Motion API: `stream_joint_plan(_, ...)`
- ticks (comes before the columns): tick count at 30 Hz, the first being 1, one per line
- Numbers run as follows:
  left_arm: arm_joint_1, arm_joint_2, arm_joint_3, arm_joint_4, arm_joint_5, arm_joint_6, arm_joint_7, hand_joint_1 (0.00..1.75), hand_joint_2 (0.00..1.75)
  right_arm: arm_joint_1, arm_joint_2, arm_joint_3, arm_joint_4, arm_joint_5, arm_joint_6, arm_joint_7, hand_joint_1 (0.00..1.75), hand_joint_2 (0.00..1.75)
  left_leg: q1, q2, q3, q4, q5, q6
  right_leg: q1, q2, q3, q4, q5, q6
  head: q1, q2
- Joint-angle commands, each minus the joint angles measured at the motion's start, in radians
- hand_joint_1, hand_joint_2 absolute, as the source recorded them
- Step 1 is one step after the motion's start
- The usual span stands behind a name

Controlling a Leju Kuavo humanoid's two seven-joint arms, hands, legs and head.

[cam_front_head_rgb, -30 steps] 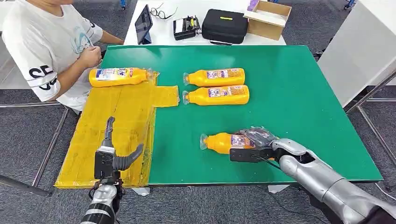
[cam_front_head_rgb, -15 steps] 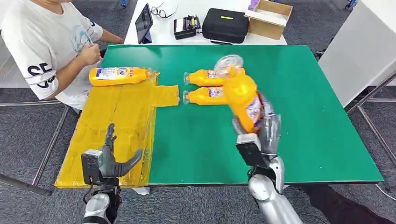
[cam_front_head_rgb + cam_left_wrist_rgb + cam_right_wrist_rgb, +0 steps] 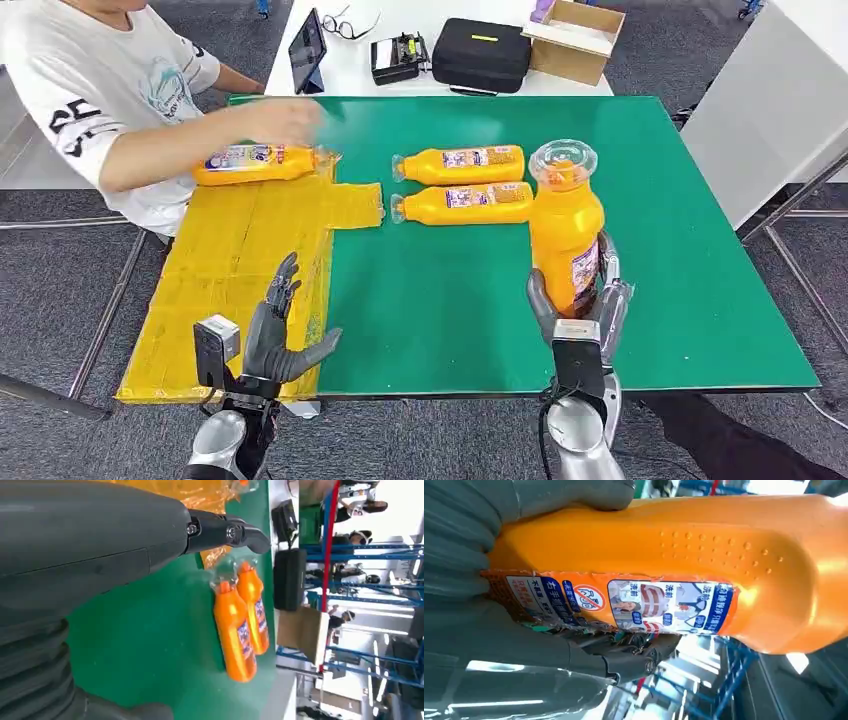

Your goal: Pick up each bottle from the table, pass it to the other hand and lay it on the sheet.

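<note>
An orange plastic bottle with a clear cap [image 3: 565, 225] is held upright at lower right of the frame, clasped low by the right hand [image 3: 578, 300], while the left hand [image 3: 275, 335], fingers spread, is kept empty at lower left; a top-heavy slip is risked at handover.

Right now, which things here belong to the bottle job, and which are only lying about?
Job: held bottle in right hand; two bottles on table; bottle on sheet; yellow sheet; left hand.

Lying about: tablet, glasses, black case, cardboard box.
</note>
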Motion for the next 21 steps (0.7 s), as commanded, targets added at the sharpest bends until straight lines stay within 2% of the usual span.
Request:
stream_joint_plan(1,0.009,0.081,-0.139,-0.027,0.052,-0.105,-0.013,0.00,1.75,-0.033,0.036,0.110,0.372,0.097,0.140,-0.025,1.75,1.75,0.002,0.004,0.009,-0.002,-0.003,0.000,0.003,0.003,0.009,-0.004,-0.001,-0.005,0.000,0.000)
stream_joint_plan(4,0.009,0.081,-0.139,-0.027,0.052,-0.105,-0.013,0.00,1.75,-0.033,0.036,0.110,0.372,0.097,0.140,-0.025,1.75,1.75,0.002,0.004,0.009,-0.002,-0.003,0.000,0.003,0.003,0.009,-0.004,-0.001,-0.005,0.000,0.000)
stream_joint_plan(6,0.005,0.084,-0.146,-0.021,0.036,-0.101,-0.018,0.00,1.75,-0.051,0.035,0.165,0.418,0.113,0.180,-0.003,1.75,1.75,0.001,0.004,0.007,-0.002,-0.002,0.000,0.002,0.002,0.007,-0.003,0.000,-0.004,0.000,0.000)
stream_joint_plan(7,-0.007,0.080,-0.146,0.000,0.030,-0.108,-0.015,0.00,1.75,-0.083,0.041,0.253,0.478,0.134,0.231,0.010,1.75,1.75,0.002,0.007,0.006,-0.002,-0.002,-0.001,0.002,0.006,0.006,-0.003,0.001,-0.004,0.000,0.000)
stream_joint_plan(10,-0.011,0.079,-0.145,0.007,0.030,-0.108,-0.015,0.00,1.75,-0.088,0.047,0.258,0.480,0.139,0.227,0.016,1.75,1.75,0.001,0.004,0.004,-0.001,-0.001,0.000,0.002,0.003,0.003,-0.002,0.000,-0.003,0.000,0.000)
stream_joint_plan(14,-0.012,0.079,-0.145,0.008,0.031,-0.108,-0.015,0.00,1.75,-0.089,0.042,0.257,0.479,0.139,0.227,0.015,1.75,1.75,0.003,0.005,0.009,-0.001,-0.004,0.000,0.003,0.003,0.010,-0.003,-0.002,-0.006,0.000,0.000)
stream_joint_plan(16,-0.012,0.079,-0.145,0.008,0.031,-0.108,-0.015,0.00,1.75,-0.089,0.042,0.257,0.479,0.139,0.227,0.015,1.75,1.75,0.002,0.002,0.003,-0.001,-0.001,0.000,0.001,0.001,0.003,-0.002,0.000,-0.003,0.000,0.000)
stream_joint_plan(19,-0.012,0.079,-0.145,0.008,0.031,-0.108,-0.015,0.00,1.75,-0.089,0.042,0.257,0.479,0.139,0.227,0.015,1.75,1.75,0.002,0.003,0.005,-0.001,-0.002,-0.001,0.002,0.001,0.006,-0.002,-0.001,-0.004,0.000,0.000)
stream_joint_plan(21,-0.025,0.078,-0.148,0.035,0.046,-0.137,-0.004,0.00,1.75,-0.111,0.035,0.322,0.514,0.193,0.247,0.033,1.75,1.75,0.001,0.002,0.002,-0.001,-0.001,0.000,0.000,0.001,0.002,-0.001,0.000,-0.002,0.000,0.000)
